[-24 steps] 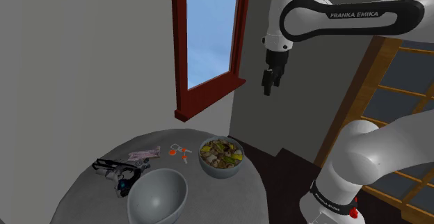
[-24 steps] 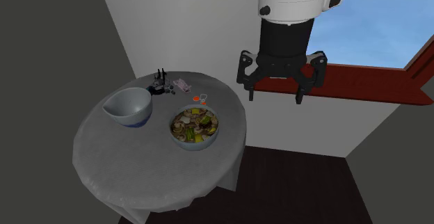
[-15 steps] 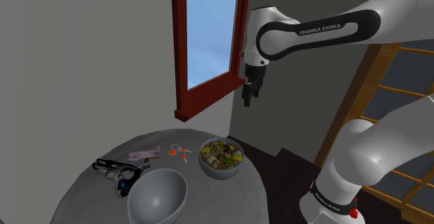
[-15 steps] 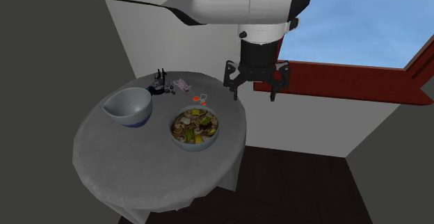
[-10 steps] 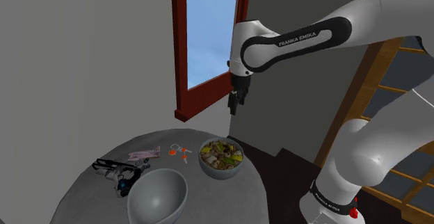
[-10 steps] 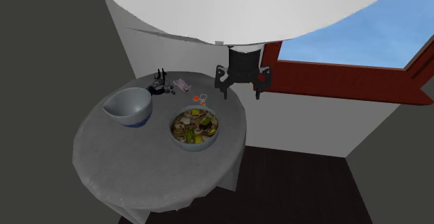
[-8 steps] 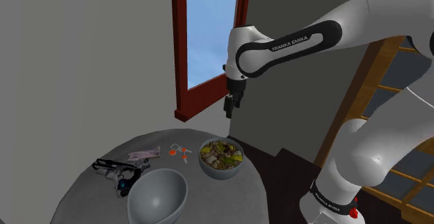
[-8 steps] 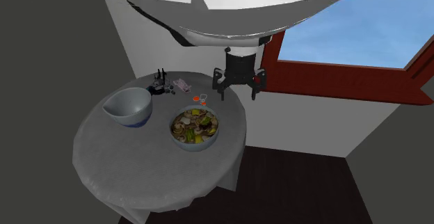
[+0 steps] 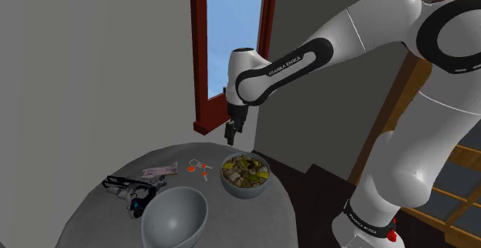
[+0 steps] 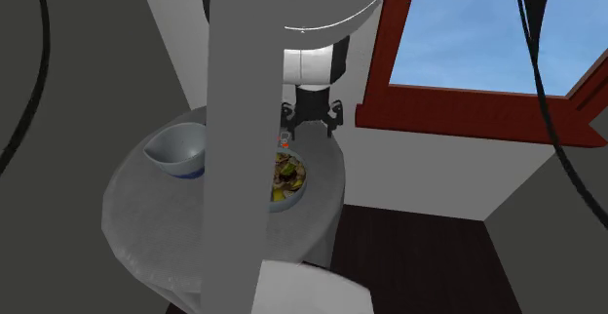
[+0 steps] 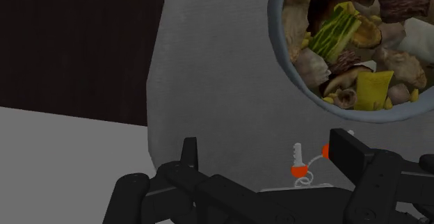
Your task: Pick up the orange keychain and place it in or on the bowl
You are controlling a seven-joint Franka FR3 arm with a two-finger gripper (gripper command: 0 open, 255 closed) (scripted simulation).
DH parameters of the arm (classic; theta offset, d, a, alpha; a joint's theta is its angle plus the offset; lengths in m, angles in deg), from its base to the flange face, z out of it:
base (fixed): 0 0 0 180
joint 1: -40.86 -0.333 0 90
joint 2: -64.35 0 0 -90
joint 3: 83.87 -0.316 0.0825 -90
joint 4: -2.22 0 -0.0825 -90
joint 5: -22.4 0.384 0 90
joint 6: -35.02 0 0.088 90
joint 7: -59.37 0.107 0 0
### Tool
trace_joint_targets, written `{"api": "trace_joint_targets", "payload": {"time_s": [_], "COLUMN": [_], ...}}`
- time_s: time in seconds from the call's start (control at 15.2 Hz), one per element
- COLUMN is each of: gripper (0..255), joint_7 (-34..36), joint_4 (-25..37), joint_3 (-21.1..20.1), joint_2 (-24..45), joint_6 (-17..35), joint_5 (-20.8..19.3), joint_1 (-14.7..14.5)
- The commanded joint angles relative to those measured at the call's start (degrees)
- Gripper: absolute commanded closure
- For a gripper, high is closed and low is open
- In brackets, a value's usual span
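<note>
- Orange beads on a pale ring with a small white piece: there is one keychain [image 9: 202, 170]. It lies flat on the round grey table [image 9: 92, 217], just beside the food bowl and untouched.
- You have two bowls. The food bowl [image 9: 245, 175] is heaped with brown, green and yellow pieces. The empty grey bowl [image 9: 175, 216] has a pouring lip and stands nearer the shoulder camera, apart from the keychain.
- You have one gripper [image 9: 230, 137]. It hangs above the table close to the food bowl's far rim, pointing down. Its two black fingers stand well apart and nothing is held between them.
- Two other small things lie on the table. One is a dark bundle [image 9: 127, 190] and one is a pinkish item [image 9: 158, 172], both towards the shoulder view's left of the keychain.
- The shoulder view gives you the whole layout, with the red window frame [image 9: 202, 62] behind the arm.
- In the second exterior view one wide white arm link [image 10: 244, 117] crosses the middle and covers part of the food bowl [image 10: 289, 177]. You can still see the keychain [image 10: 284, 143], the empty grey bowl [image 10: 180, 149] and the spread gripper [image 10: 311, 122] past its edges.
- The wrist view puts you closest. The keychain [image 11: 300, 167] lies on the table below the gripper [image 11: 268, 146], close to one finger [image 11: 348, 153]. The food bowl [image 11: 277, 21] is just beyond it.
</note>
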Motion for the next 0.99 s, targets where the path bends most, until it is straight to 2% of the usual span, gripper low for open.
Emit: {"api": "trace_joint_targets", "payload": {"time_s": [0.0, 0.59, 0.92], "gripper": [0, 0, 0], "joint_7": [-0.35, -1.34, -1.09], "joint_4": [1.79, 12.92, 13.29], "joint_3": [-0.68, -3.66, -3.64], "joint_2": [3.71, 20.82, 23.91], "joint_6": [2.33, 9.95, 12.72], "joint_5": [0.40, 0.47, 0.02], "joint_1": [-0.73, -3.90, -4.27]}}
